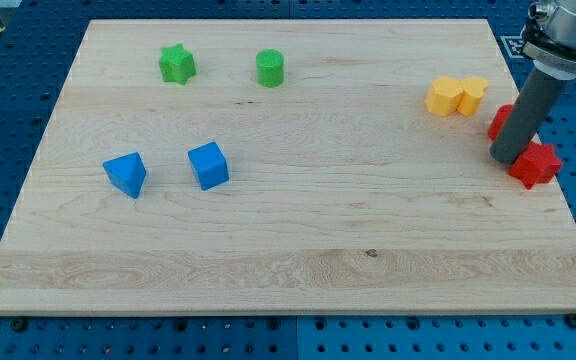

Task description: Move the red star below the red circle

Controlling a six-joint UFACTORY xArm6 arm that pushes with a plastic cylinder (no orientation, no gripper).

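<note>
The red star (536,165) lies near the board's right edge. The red circle (500,121) sits just up and left of it, partly hidden behind my rod. My tip (509,158) rests on the board between the two, touching or almost touching the star's left side and just below the circle.
Two yellow blocks (456,96) sit together left of the red circle. A green star (177,64) and a green cylinder (270,68) are at the upper left. A blue triangle (126,174) and a blue cube (208,165) are at the left. The board's right edge (558,170) is close to the star.
</note>
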